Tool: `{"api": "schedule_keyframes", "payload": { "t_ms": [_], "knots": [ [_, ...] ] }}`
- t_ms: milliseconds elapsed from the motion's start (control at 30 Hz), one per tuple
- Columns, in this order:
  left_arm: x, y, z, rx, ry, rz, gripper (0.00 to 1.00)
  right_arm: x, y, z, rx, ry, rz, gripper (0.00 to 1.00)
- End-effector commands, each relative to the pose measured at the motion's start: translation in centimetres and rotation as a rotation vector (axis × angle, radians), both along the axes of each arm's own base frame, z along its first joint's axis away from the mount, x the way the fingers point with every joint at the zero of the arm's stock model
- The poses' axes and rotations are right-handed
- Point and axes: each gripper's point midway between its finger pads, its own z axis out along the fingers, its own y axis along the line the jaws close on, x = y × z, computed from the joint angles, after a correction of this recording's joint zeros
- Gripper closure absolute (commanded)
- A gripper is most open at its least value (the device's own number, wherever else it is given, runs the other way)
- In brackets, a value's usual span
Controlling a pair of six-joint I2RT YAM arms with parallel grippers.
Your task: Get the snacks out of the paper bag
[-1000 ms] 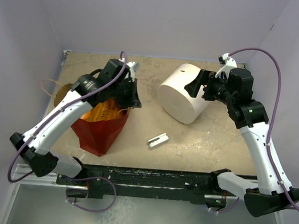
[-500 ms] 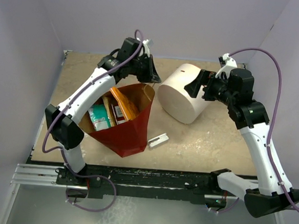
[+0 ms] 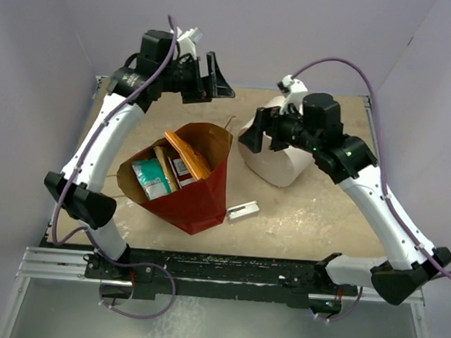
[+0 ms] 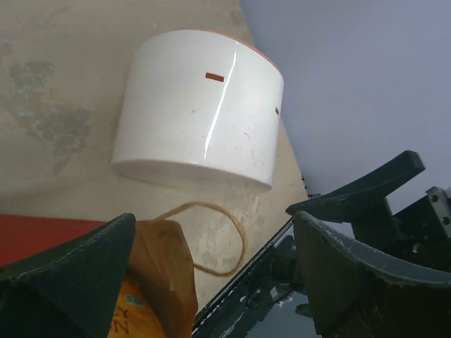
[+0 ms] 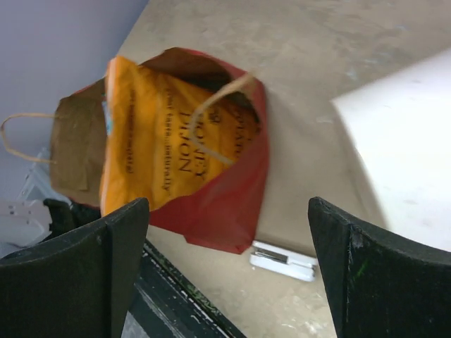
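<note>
Left fingers [image 3: 217,79] risen — mottled beige table [image 3: 323,214], lilac walls [image 3: 281,34]

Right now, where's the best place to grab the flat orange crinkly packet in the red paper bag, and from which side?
Pinch the upper edge of the flat orange crinkly packet, coming down from above through the open mouth of the red paper bag. It leans on edge with that edge nearest the opening, and looks thin enough to straddle.
</note>
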Motion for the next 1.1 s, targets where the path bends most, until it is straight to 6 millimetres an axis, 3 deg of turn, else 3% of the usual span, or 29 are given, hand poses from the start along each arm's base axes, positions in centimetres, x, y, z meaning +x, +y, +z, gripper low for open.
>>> {"api": "schedule_keyframes", "payload": {
  "t_ms": [0,100,167,267,433,533,633,700,767,933,1067],
  "knots": [
    [-4.5,4.8,6.6,0.075,-0.210,0.010,0.01,-1.2,4.3,3.2,-0.021,-0.136,0.086,0.05],
    [-6.4,9.1,8.0,0.228,-0.281,0.136,0.01,-2.1,7.7,3.4,-0.062,-0.186,0.119,0.05],
    [-8.0,13.0,9.5,0.323,-0.345,0.284,0.01,-3.1,10.2,3.6,-0.085,-0.228,0.154,0.05],
    [-11.1,18.0,11.3,0.374,-0.397,0.488,0.01,-4.1,13.1,2.8,-0.162,-0.277,0.171,0.05],
    [-15.6,22.5,11.6,0.325,-0.422,0.695,0.01,-3.0,14.5,-0.9,-0.412,-0.297,0.046,0.06],
    [-17.3,23.8,10.8,0.298,-0.401,0.763,0.01,-1.9,14.5,-3.0,-0.522,-0.288,0.009,0.16],
    [-18.3,24.4,10.3,0.272,-0.383,0.791,0.01,-1.5,15.4,-4.8,-0.577,-0.275,0.032,0.33],
    [-18.5,24.2,9.8,0.270,-0.368,0.783,0.01,-1.3,15.8,-5.8,-0.599,-0.262,0.035,0.52],
    [-18.5,23.9,9.5,0.265,-0.355,0.770,0.01,-1.2,16.1,-6.6,-0.629,-0.243,0.036,0.64],
    [-18.1,22.7,8.9,0.229,-0.332,0.729,0.01,-1.8,17.3,-7.7,-0.623,-0.203,0.096,0.69],
    [-17.6,22.2,9.1,0.214,-0.345,0.716,0.01,-2.4,17.7,-7.9,-0.592,-0.170,0.116,0.91]
  ]
}}
